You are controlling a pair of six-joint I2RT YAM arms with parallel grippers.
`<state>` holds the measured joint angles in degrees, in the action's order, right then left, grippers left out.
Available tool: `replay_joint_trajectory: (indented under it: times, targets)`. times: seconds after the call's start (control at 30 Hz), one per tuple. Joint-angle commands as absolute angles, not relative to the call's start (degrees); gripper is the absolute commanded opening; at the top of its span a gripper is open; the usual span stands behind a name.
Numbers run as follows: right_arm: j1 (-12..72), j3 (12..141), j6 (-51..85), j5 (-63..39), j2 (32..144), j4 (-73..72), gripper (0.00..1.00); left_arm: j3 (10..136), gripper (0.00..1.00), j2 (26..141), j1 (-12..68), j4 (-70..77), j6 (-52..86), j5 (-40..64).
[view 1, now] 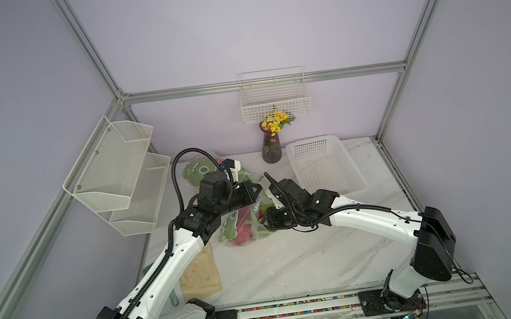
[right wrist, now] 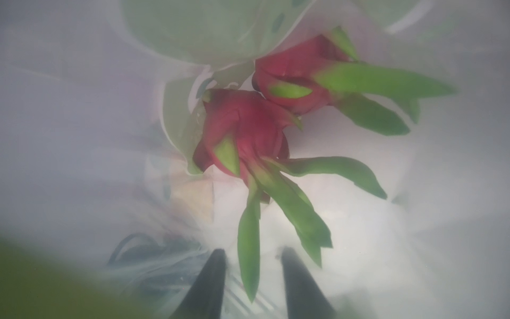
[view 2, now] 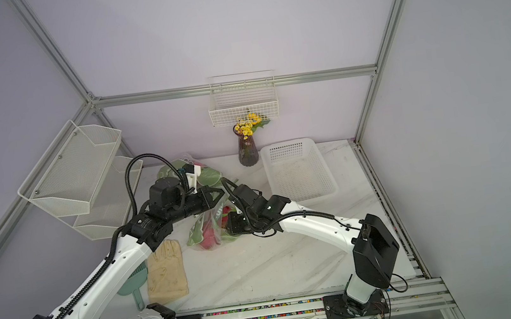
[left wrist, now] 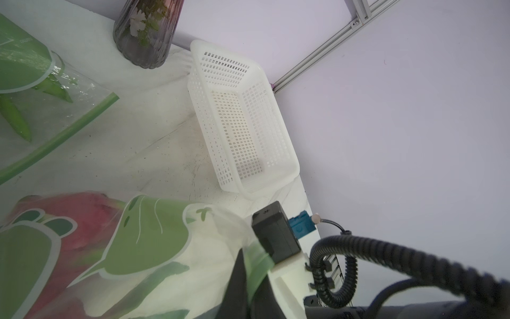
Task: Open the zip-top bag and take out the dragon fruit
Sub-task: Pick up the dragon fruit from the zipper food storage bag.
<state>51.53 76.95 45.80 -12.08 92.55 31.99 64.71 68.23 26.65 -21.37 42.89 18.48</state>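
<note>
**A:** Where are the dragon fruit?

**B:** Inside the zip-top bag (view 1: 228,230), which lies near the middle of the tabletop (view 1: 293,261), toward its far edge, between the two arms.

**A:** And the pincers?

**B:** The left gripper (view 1: 256,187) is closed, pinching what looks like the bag's green zip rim (left wrist: 258,265) and holding the mouth up. The right gripper (right wrist: 252,251) is inside the mouth, jaws partly apart, holding nothing. One long green spike (right wrist: 248,221) lies in the gap between them, clear of both.

**A:** So which way does the fruit lie from it?

**B:** Straight ahead, deeper in the bag. The nearer dragon fruit (right wrist: 242,129) points its tuft of spikes back at the right gripper, so its long axis runs roughly along the line of reach, the pink body at the far end. A second dragon fruit (right wrist: 292,74) sits just beyond, touching the first, its spikes splayed off to one side.

**A:** The right arm's job, then?

**B:** I judge so: it is the nearer one. The body is wider than the present gap, so the jaws likely need to widen and push past the spikes, or they will close on a spike alone.
</note>
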Motion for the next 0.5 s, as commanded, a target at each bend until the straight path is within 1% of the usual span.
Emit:
replay_joint_trajectory:
  times: [0.0, 0.17, 0.47]
  targets:
    - [51.42, 75.69, 48.58, -14.15, 92.78, 31.50, 0.39, 65.71, 0.00, 68.33, 26.71, -15.83, 43.33, 18.89]
    - [51.50, 74.97, 50.27, -15.21, 94.83, 31.55, 0.40, 65.73, 0.00, 68.12, 26.75, -15.74, 43.29, 18.82]
    - [51.48, 74.53, 52.41, -20.17, 98.30, 28.47, 0.36, 64.50, 0.00, 68.20, 26.80, -13.96, 44.08, 18.57]
